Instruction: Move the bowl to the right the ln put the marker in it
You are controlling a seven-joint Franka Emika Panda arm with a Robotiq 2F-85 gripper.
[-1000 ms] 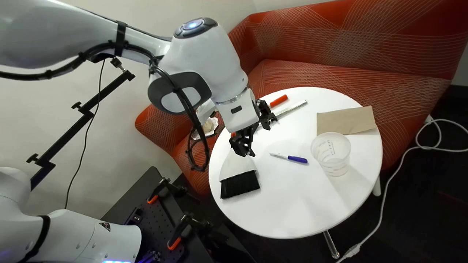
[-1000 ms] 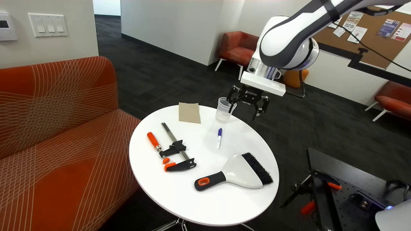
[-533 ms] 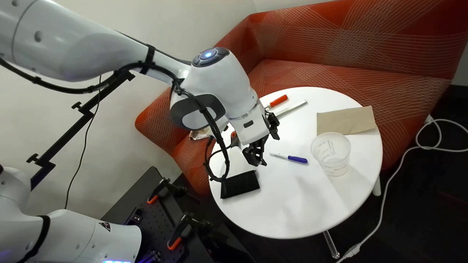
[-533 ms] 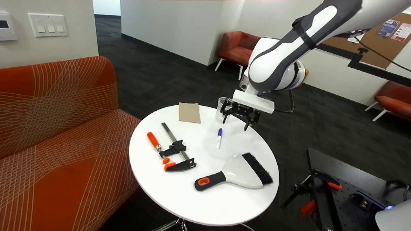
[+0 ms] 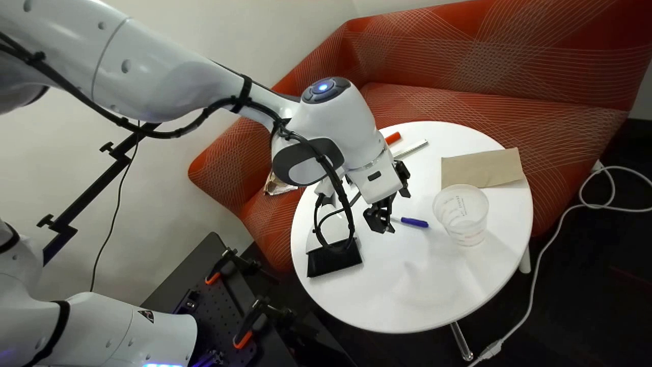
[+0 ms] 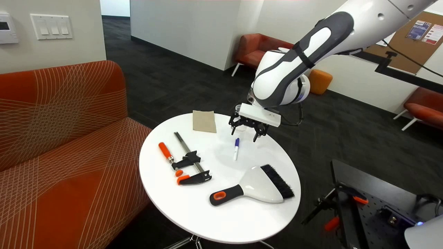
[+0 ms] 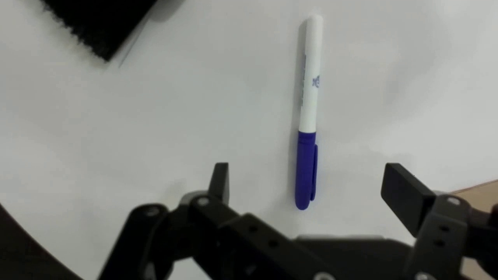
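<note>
The angular black gripper (image 7: 306, 167) hangs, fingers (image 7: 406, 198) wide apart, above a slim white marker (image 7: 311, 85) with a smooth blue cap (image 7: 304, 186), lying on a round white table (image 5: 407, 300); near the cap stands a tapered, see-through plastic bowl (image 5: 461, 216).

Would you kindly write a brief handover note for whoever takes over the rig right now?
Black two-fingered gripper: open, holding nothing, above the white round table.
Slim white marker with blue cap: lying on the table, cap end within the gripper's opening in the wrist view, ungrasped.
Clear round plastic bowl: upright on the table, marker outside it.
Done: cannot tell whether the bowl's move right is complete.
Left: grasp the marker, put it in the bowl.
</note>
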